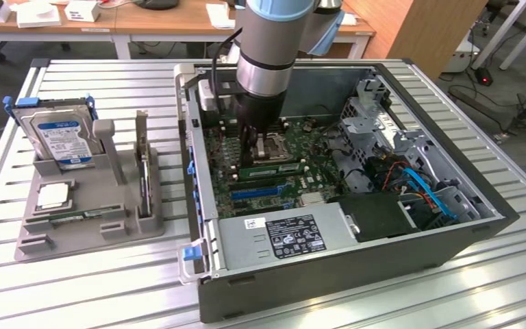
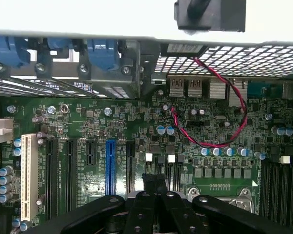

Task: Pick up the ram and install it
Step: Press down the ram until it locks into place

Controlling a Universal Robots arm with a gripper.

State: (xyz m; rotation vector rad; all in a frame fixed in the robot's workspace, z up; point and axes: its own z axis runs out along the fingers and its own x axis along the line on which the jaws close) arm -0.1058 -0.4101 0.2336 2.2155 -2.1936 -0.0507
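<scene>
Black gripper fingers [image 2: 156, 207], closed with nothing visibly between them, hang low over the green motherboard [image 2: 136, 141] inside the open grey computer case [image 1: 336, 274]. A long green ram stick [image 1: 268, 166] sits in the slot just beside the gripper [image 1: 258, 137], its length running across the exterior view. Grey and upright, the arm [image 1: 277, 48] reaches straight down into the case.

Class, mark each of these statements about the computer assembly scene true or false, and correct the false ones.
1. The claw is down inside the open computer case. True.
2. The hard drive lies flat inside the case. False: it stands in the grey holder on the table, outside the case.
3. The claw is shut. True.
4. The case lies on the exterior view's left of the holder. False: it lies on the right.
5. A blue slot sits on the green board. True.
</scene>
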